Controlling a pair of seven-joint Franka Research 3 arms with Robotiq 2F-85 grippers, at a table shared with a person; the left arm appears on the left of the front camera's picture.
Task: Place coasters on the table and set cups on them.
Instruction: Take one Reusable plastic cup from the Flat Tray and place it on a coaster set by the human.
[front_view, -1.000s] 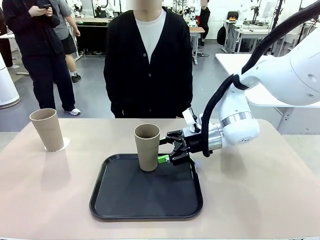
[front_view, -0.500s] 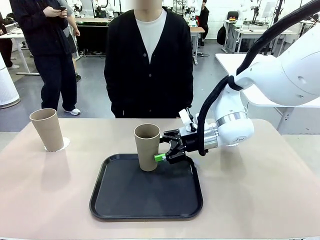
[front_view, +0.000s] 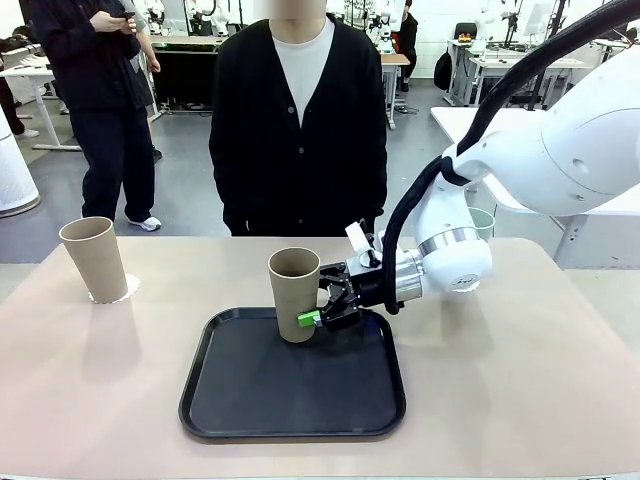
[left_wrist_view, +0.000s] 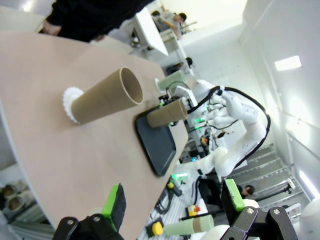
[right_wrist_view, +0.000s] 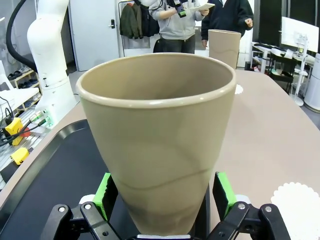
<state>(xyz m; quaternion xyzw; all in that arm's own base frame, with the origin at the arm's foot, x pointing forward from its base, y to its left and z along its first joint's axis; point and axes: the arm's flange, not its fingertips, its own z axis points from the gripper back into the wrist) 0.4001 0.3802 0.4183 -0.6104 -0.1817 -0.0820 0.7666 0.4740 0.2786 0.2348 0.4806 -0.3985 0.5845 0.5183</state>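
Note:
A beige-brown cup (front_view: 294, 293) stands upright at the far edge of the black tray (front_view: 200, 400). My right gripper (front_view: 306, 312) is open, with one finger on each side of the cup's lower part (right_wrist_view: 160, 135); its green pads (right_wrist_view: 106, 192) sit close to the wall. A second beige-brown cup (front_view: 93, 258) stands on a white scalloped coaster (front_view: 127, 290) at the table's far left. A mint green cup (front_view: 484, 221) peeks out behind my right arm. A bare coaster (right_wrist_view: 300, 200) lies on the table beside the tray. My left gripper (left_wrist_view: 174, 200) is open and holds nothing.
The beige table (front_view: 500, 380) has free room right of the tray and along its front. A person in a black cardigan (front_view: 297, 120) stands at the far edge, hands out of sight. White tables and other people stand farther back.
My right gripper has slid left along the tray's far edge, and its fingers now straddle the cup. The cup and the rest have not moved.

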